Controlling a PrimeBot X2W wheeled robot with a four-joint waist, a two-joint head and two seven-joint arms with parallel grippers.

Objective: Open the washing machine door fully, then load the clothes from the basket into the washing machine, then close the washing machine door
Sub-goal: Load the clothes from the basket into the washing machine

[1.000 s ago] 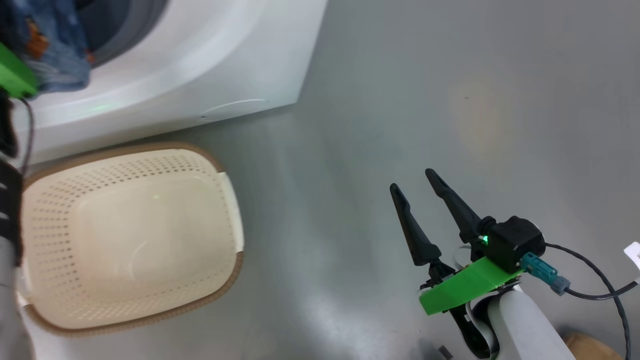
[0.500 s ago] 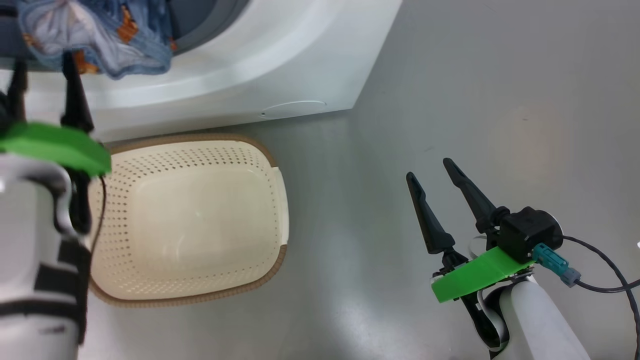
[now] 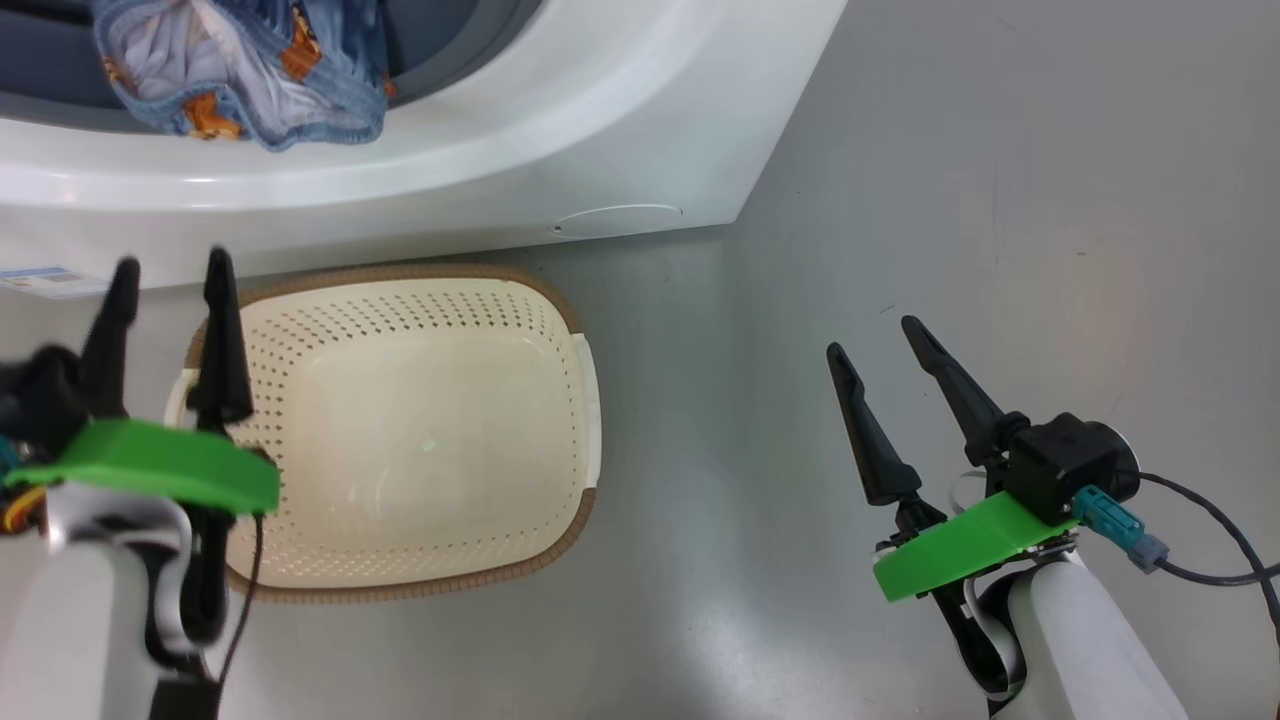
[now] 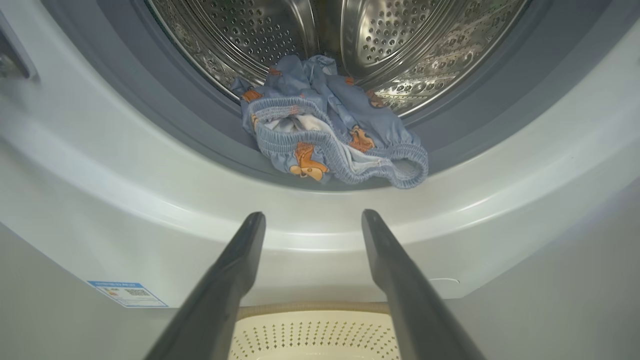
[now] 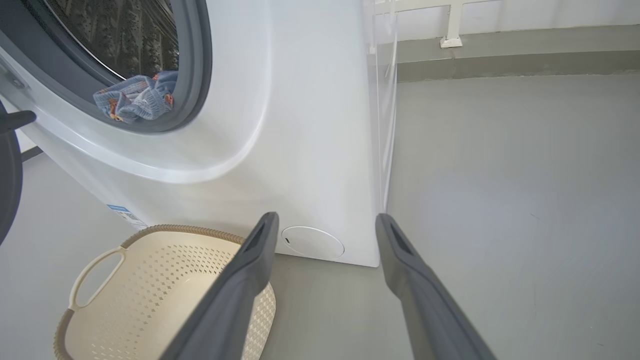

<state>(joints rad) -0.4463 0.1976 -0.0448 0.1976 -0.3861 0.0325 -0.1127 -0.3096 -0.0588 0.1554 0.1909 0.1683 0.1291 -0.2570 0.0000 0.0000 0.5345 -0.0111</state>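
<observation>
Both grippers have their jaws wide apart and hold nothing. The left gripper (image 3: pixel 172 262) hangs over the left rim of the basket (image 3: pixel 420 440), and the right gripper (image 3: pixel 873 337) is over bare floor well to the basket's right. The basket sits empty on the floor, right against the foot of the washing machine (image 3: pixel 600 120). Loading therefore looks all but done. The clothes (image 4: pixel 330 135) lie only at the bottom edge of the opening, with an elastic hem draped over the grey gasket (image 4: pixel 150 100) and most of the bundle just inside the drum (image 4: pixel 400 40). Before the door is swung shut, the left gripper should probably nudge that hem past the gasket and deeper in. It should go in low and centred, or the seal may pinch the fabric. The dark curved edge at the left of the right wrist view is probably the washing machine door (image 5: pixel 7 175), standing open.
</observation>
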